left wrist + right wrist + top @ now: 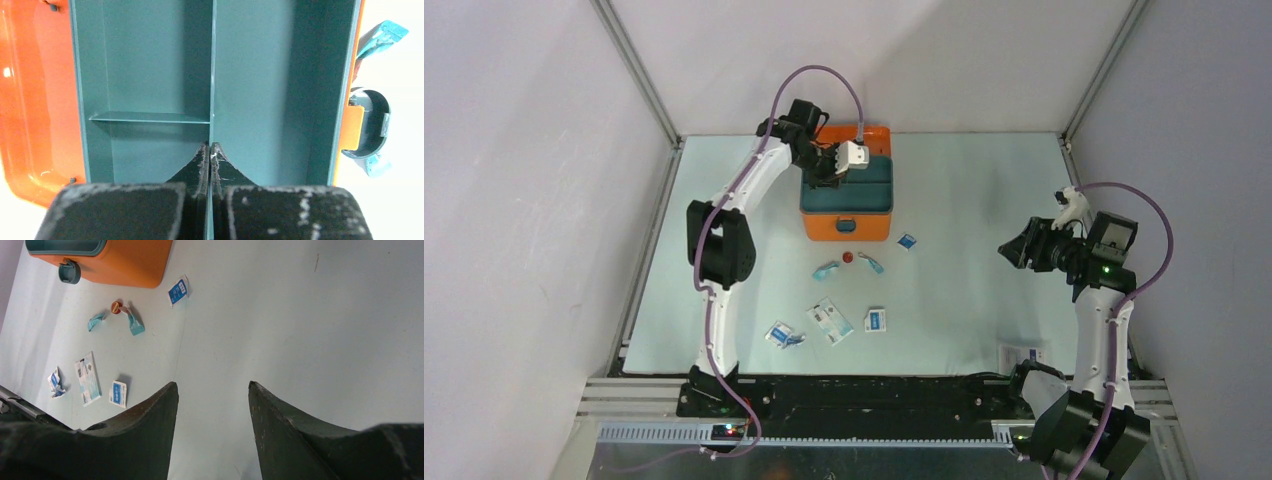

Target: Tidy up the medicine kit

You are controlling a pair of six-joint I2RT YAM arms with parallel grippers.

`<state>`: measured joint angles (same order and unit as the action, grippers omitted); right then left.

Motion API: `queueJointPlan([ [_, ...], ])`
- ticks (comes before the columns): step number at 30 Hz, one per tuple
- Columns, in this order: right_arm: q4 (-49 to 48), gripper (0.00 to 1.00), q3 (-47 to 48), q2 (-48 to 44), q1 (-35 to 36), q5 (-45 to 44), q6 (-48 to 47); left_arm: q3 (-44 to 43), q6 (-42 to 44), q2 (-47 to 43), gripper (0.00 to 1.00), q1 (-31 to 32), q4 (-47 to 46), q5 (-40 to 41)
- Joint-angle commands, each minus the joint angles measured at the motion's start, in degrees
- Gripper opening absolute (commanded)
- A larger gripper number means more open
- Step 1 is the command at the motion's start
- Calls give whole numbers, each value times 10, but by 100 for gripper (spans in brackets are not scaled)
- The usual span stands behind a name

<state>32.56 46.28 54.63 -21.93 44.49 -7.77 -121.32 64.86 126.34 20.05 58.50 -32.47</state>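
The orange medicine kit stands open at the back of the mat, with a dark teal compartment tray inside it. My left gripper reaches down into the tray. In the left wrist view the left gripper is shut on the tray's thin middle divider, between the orange kit wall on the left and the teal latch on the right. My right gripper hovers open over bare mat at the right. The right gripper holds nothing, and the kit shows at the top left of its wrist view.
Loose items lie in front of the kit: a blue sachet, a small red cap, two teal wrappers, a leaflet, and two more sachets. Enclosure walls ring the mat.
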Motion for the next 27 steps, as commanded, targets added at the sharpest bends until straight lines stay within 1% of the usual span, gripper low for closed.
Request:
queueJointPlan([
  [1,-17,58,-1,0,2,7,-10,-23,-14,35,0,3,40,-25],
  [3,-16,58,-1,0,2,6,-11,-31,-17,49,1,3,39,-20],
  [4,-14,59,-1,-1,2,6,-11,-37,-17,57,6,4,39,-16],
  [6,-14,58,-3,-4,2,5,-12,-42,-22,60,10,4,39,-11],
  [8,-18,59,-9,-9,2,5,-13,-43,-28,59,12,5,39,-7],
  [9,-18,59,-11,-9,2,6,-13,-42,-28,58,10,5,39,-7],
  [10,-20,59,-12,-9,2,6,-13,-41,-27,52,3,5,39,-8],
  [12,-22,59,-12,-9,2,8,-12,-38,-24,38,0,4,39,-17],
  [19,-22,59,-12,-7,2,10,-13,-45,-27,7,0,4,40,-49],
  [27,-20,59,-15,-12,2,12,-16,-68,-40,-9,0,4,39,-48],
])
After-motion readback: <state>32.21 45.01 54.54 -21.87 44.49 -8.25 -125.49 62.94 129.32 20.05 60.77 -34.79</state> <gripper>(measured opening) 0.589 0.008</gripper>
